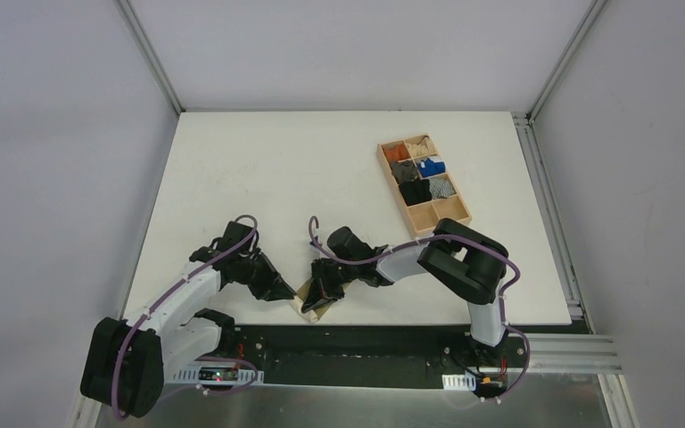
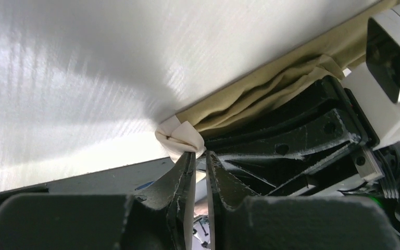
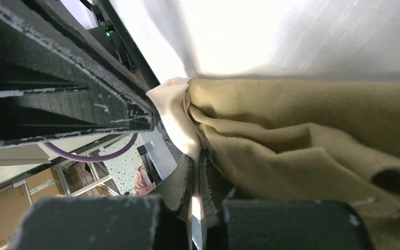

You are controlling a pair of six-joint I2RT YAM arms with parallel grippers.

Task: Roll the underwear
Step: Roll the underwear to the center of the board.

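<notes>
Khaki underwear (image 3: 302, 130) pinched in end effectors (image 2: 200, 156) (image 3: 197, 161)

The underwear (image 1: 314, 304) lies bunched at the near edge of the tabletop (image 1: 276, 178), a little left of the middle. The left gripper (image 1: 287, 291) is just to its left, at its corner. The right gripper (image 1: 325, 289) comes onto it from the right. A tray (image 1: 438, 220) stands well apart, farther back on the right of the tabletop, with small cloth bundles (image 1: 416, 190) in its compartments.
</notes>
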